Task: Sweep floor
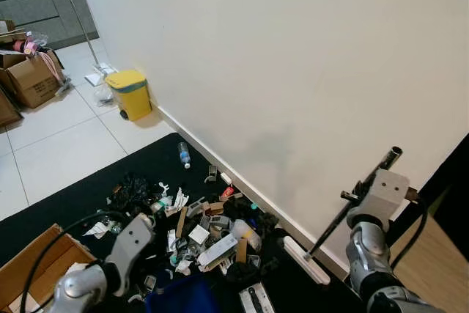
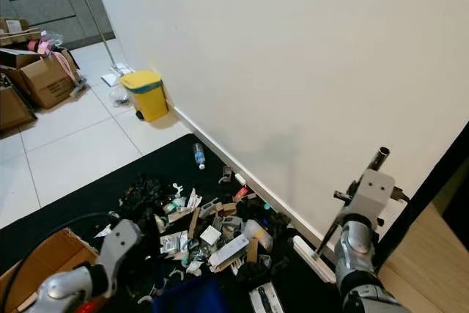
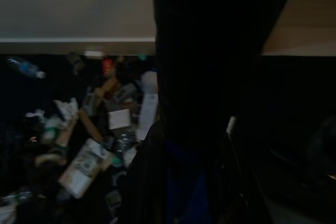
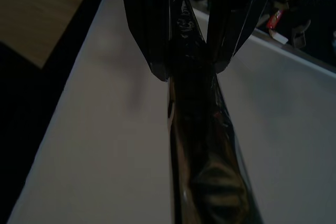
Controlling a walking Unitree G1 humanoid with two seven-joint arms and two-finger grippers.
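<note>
My right gripper (image 4: 191, 69) is shut on the dark handle of a broom (image 1: 352, 207). The handle slants down to the white broom head (image 1: 306, 260), which rests on the black mat by the wall's base. A heap of litter (image 1: 209, 229), made of boxes, wrappers and bottles, lies on the mat (image 1: 80, 192) left of the broom head. My left gripper (image 1: 155, 278) is low at the heap's near side, holding a blue dustpan (image 1: 182, 295). The left wrist view is very dark, with a blue shape (image 3: 184, 192) just ahead.
A white wall (image 1: 293, 71) runs diagonally close on the right. A yellow bin (image 1: 130, 93) stands against it further off, and a lone bottle (image 1: 184, 155) lies on the mat. An open cardboard box (image 1: 29, 269) sits at my near left. More boxes (image 1: 29, 78) stand on the tiled floor.
</note>
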